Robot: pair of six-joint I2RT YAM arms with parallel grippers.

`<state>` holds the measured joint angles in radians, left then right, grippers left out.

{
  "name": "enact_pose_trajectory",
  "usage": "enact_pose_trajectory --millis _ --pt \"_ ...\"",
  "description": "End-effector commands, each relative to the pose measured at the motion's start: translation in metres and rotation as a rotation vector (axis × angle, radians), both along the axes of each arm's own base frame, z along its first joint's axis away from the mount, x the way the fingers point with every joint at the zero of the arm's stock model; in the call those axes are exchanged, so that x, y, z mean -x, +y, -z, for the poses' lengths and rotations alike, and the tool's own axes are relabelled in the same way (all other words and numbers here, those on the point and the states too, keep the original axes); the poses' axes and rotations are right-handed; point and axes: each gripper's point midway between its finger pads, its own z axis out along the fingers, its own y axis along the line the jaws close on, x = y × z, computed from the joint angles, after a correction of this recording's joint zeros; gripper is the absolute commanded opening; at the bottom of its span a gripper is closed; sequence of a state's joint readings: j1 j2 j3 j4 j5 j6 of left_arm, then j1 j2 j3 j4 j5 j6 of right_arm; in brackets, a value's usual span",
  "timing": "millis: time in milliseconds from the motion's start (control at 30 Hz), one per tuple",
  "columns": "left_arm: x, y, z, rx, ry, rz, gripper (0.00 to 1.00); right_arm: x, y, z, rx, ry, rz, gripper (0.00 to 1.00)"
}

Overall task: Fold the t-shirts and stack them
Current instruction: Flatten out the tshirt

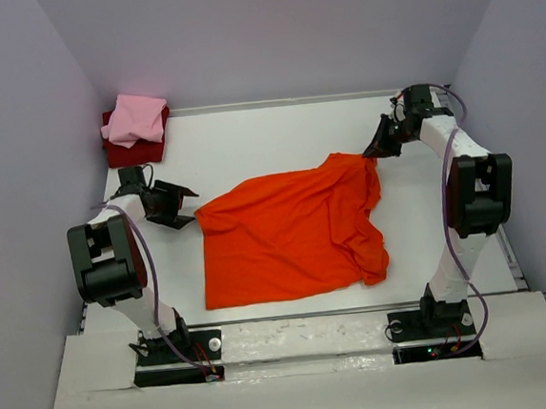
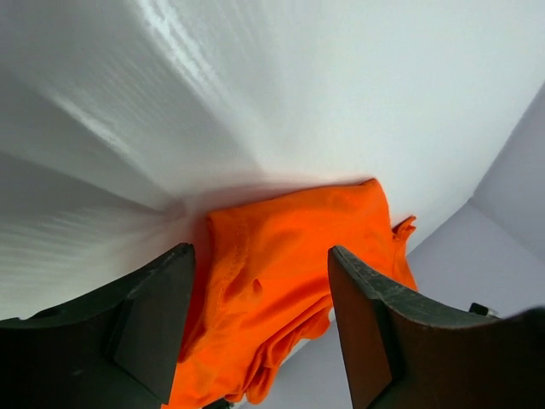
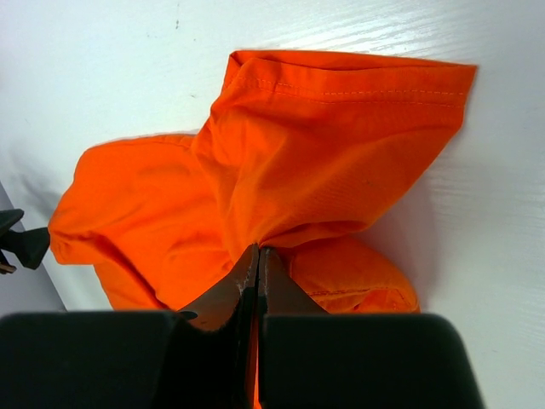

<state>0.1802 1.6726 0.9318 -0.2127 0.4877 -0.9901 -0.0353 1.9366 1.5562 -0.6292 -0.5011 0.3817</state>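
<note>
Right gripper [image 1: 376, 151]: closed on the orange-red t-shirt [image 1: 285, 237], which is pinched at its far right corner.
Left gripper [image 1: 187, 208]: spread wide, nothing held, just beside the shirt on the desk [image 1: 248, 140].

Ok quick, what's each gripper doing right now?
Left gripper: open, holding nothing, just off the orange t-shirt's edge.
Right gripper: closed, pinching a fold of the orange t-shirt.

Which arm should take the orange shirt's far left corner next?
Left. The left gripper is open beside that corner of the orange t-shirt; the right gripper is shut on the far right corner.
</note>
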Motion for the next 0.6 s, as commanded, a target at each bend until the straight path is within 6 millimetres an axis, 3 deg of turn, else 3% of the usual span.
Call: enact_pose_trajectory --millis 0,300,567 --pt "-0.012 -0.004 -0.019 0.064 -0.099 -0.019 0.71 -0.006 0.002 -0.009 -0.011 -0.025 -0.018 0.00" --pt "-0.001 -0.016 -0.008 0.153 -0.081 -0.030 0.68 -0.008 0.002 -0.009 -0.011 -0.026 -0.017 0.00" --pt "0.003 -0.020 -0.016 0.180 -0.092 -0.026 0.68 -0.009 0.003 -0.007 -0.018 -0.019 -0.019 0.00"
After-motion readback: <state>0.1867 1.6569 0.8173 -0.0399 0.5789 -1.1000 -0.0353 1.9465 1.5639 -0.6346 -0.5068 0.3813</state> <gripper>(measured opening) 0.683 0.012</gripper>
